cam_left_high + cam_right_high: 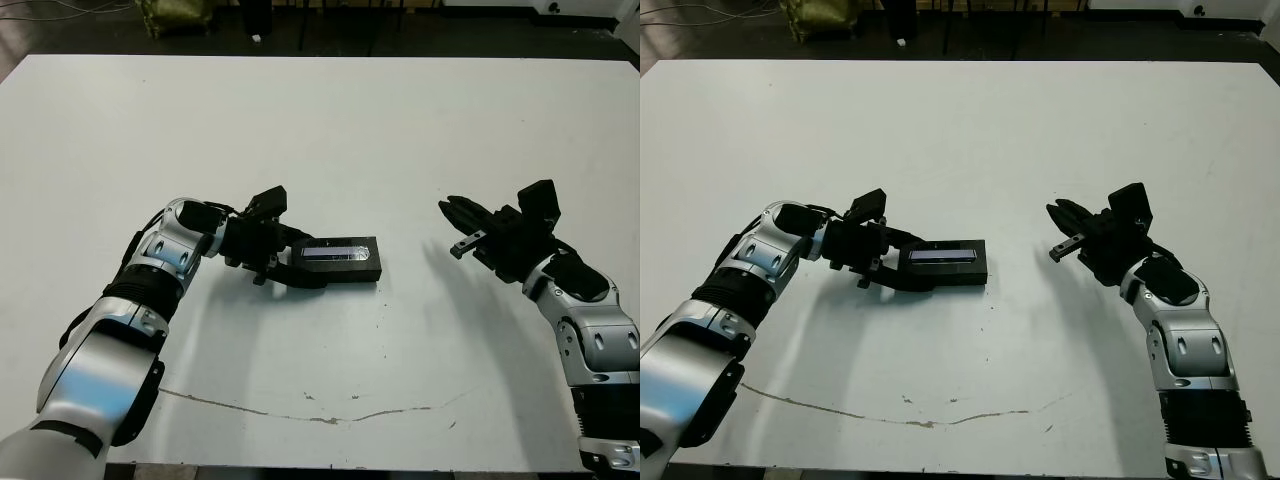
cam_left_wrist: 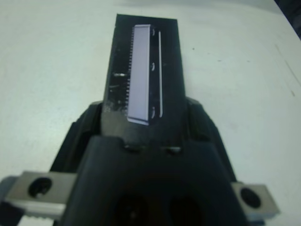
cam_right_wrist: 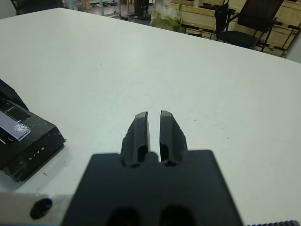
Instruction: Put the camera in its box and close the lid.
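1. Lid (image 1: pixel 338 253) flat on the box (image 1: pixel 368 270), near the middle of the white worktop (image 1: pixel 330 140); purplish strip window facing up, black box walls showing under the lid's near edge.
2. Camera not visible anywhere; judged to be shut inside already, though not confirmable from here.
3. Left pincer (image 1: pixel 290 262) at the left end of the closed box, one finger (image 2: pixel 87 127) along each long side in the left wrist view. Touching or nearly so, spread about the width of the box; firm clamping cannot be told.
4. Right pincer (image 1: pixel 452 212) well apart to the right, above bare worktop, fingers (image 3: pixel 141 132) drawn narrow with only a slit between, carrying nothing.
5. Step in hand, by judgement: seating the lid fully and letting go.
6. To do it well: press down evenly rather than squeeze sideways, since a side squeeze at one end could tilt the lid or slide the light box.
7. Check the far end of the lid for a raised corner before release.
8. Spread the left fingers first, then draw straight back along the box's long line, avoiding any drag on the lid edge.
9. Keep the right arm clear.
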Controlling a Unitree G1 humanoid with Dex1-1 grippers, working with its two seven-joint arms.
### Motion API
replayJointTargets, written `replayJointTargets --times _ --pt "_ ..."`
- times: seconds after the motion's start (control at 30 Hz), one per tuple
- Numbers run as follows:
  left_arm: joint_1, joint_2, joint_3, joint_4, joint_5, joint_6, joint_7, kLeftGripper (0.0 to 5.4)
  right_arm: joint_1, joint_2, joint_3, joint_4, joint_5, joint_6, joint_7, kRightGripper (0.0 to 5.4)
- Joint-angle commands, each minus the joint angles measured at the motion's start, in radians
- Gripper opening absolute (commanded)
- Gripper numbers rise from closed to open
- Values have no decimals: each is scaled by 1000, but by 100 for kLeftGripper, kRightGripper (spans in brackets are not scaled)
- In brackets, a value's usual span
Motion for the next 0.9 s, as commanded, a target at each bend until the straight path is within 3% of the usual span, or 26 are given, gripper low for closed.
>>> replayJointTargets --times 0.03,0.27,0.47,0.7,0.9 --pt "-3 -23 -27 26 42 9 31 249 21 -5 3 5 -3 14 1 0" --pt "4 -8 -44 16 67 -44 42 249 22 -8 1 3 -1 16 5 0" --pt "10 0 -60 39 94 -197 57 387 21 -6 1 6 3 12 8 0" --pt "11 7 -70 50 109 -194 87 539 21 -6 -1 6 7 9 13 0" --pt "14 8 -66 57 95 -187 79 539 18 -6 -2 10 10 9 18 0"
